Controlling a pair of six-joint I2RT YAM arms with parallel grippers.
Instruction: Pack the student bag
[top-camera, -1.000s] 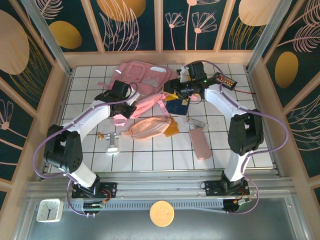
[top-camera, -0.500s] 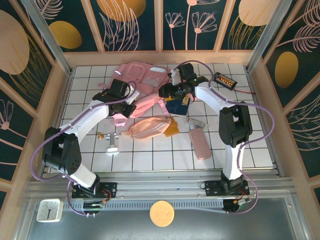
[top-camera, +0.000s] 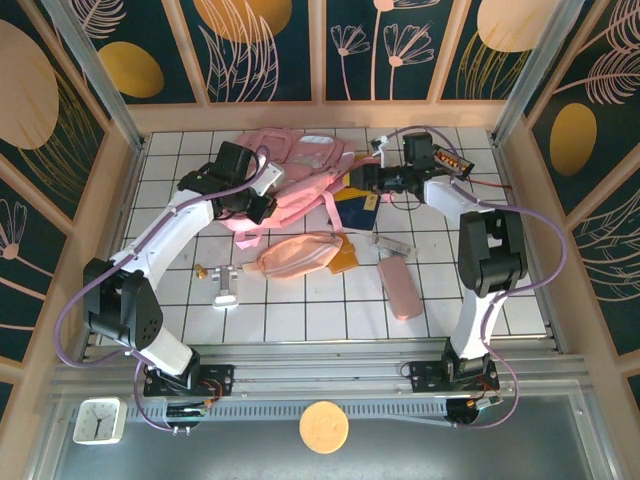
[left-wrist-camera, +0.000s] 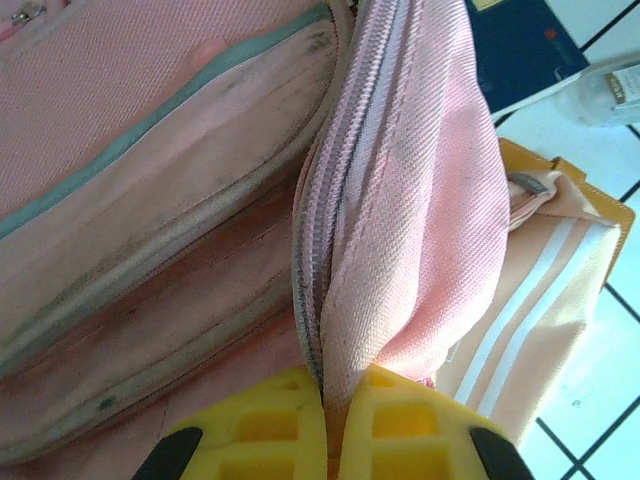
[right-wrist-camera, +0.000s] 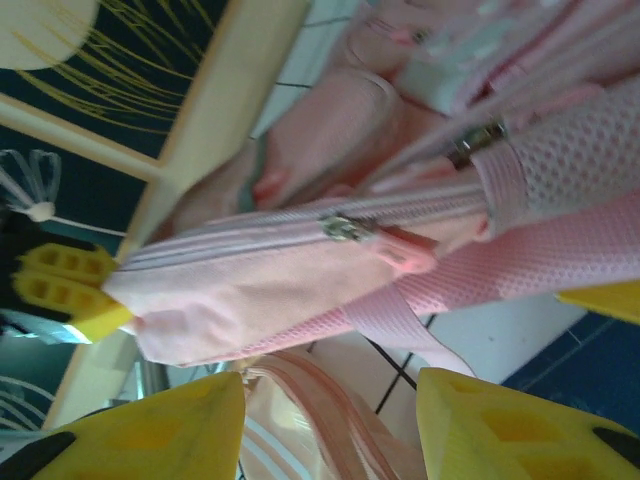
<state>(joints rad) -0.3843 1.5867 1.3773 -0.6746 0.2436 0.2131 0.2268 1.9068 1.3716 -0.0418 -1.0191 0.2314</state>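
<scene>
Jaws, left: the left gripper (left-wrist-camera: 327, 390) is clenched on a thin fold along the zipper edge of the student bag (top-camera: 295, 165), with the fabric squeezed flat between its yellow fingers (left-wrist-camera: 270, 425).
Bag position: far middle of the tabletop (top-camera: 500, 300), close to the far edge. Its near flap reaches toward the peach pouch (top-camera: 300, 252).
Jaws, right: the right gripper (right-wrist-camera: 330, 385) is released, its two sides well apart and grasping nothing. A mesh strap (right-wrist-camera: 560, 250) and the zipper pull (right-wrist-camera: 345, 228) lie just ahead of it.
Risk, left: the pinch takes only a narrow strip of cloth beside the zipper teeth. A harder tug could let it slide out, and the lifted lip would drop.
Risk, middle: I cannot tell whether one layer or both are caught in that pinch. If both are, pulling would not part the mouth.
Risk, right: closing here could catch the strap rather than the pull or the opposite lip. The whole bag would then drag toward the right edge, and the blue notebook (top-camera: 352, 208) just beside it might be swept along.
Facing: the front looks upward, with its pale window panel (top-camera: 315, 145) showing. The zipped edge turns toward the near edge.
Long axis: roughly parallel to the far edge, slanting a little nearer at the left end. I cannot tell which end is the top.
</scene>
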